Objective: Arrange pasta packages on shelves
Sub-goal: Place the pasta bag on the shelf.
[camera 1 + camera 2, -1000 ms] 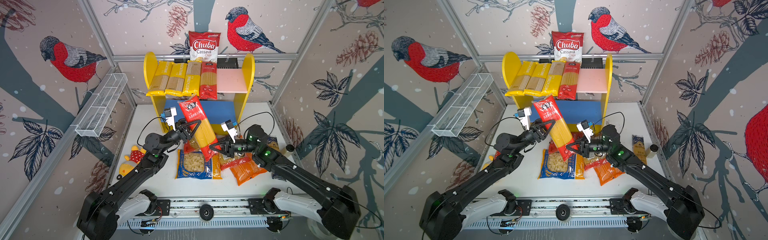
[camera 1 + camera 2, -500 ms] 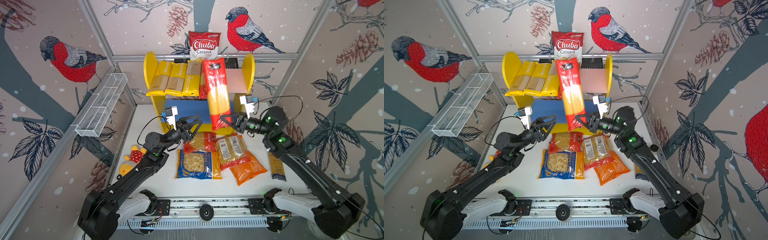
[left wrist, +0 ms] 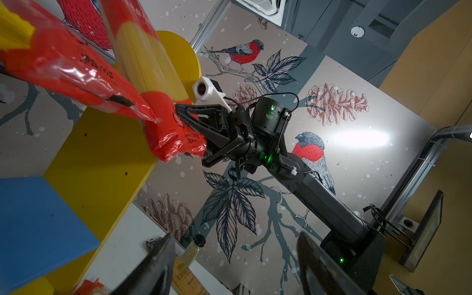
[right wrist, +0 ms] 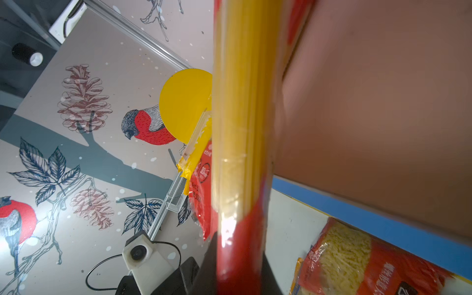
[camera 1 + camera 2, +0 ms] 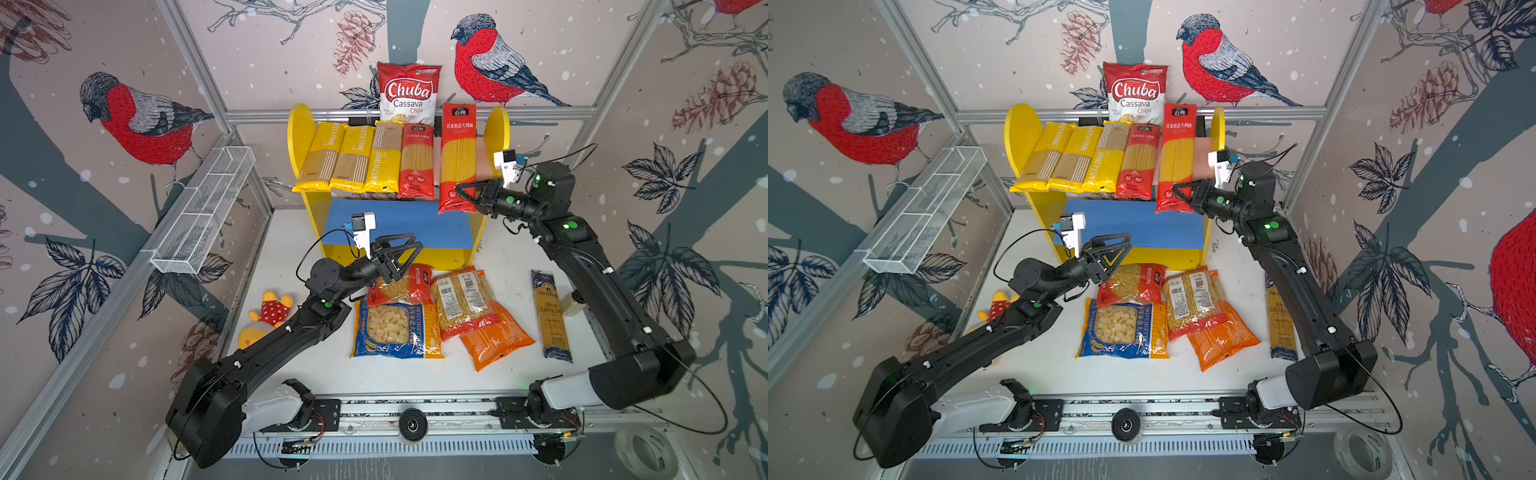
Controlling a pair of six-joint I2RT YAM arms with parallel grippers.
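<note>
The shelves [image 5: 300,137] are a yellow rack with a pink upper board [image 5: 484,164] and a blue lower board [image 5: 399,224]. Three yellow packs [image 5: 351,160] and a red spaghetti pack [image 5: 417,160] lie on the upper board. My right gripper [image 5: 465,195] is shut on the lower end of a long red spaghetti pack [image 5: 458,158], lying along the board's right part, also in the right wrist view [image 4: 240,127]. My left gripper [image 5: 409,249] hangs open and empty before the rack, over the short-pasta bags: red [image 5: 401,286], blue [image 5: 395,330], red-clear [image 5: 463,301], orange [image 5: 496,338].
A dark-blue spaghetti pack [image 5: 550,316] lies on the table at right beside a small bottle [image 5: 575,301]. A Chuba chips bag [image 5: 409,93] stands behind the rack. A plush toy [image 5: 268,316] lies at left, under a wire basket [image 5: 203,212] on the wall.
The left gripper let go of the long red pack and opened. The right gripper carried that pack up and back from over the table to the upper board.
</note>
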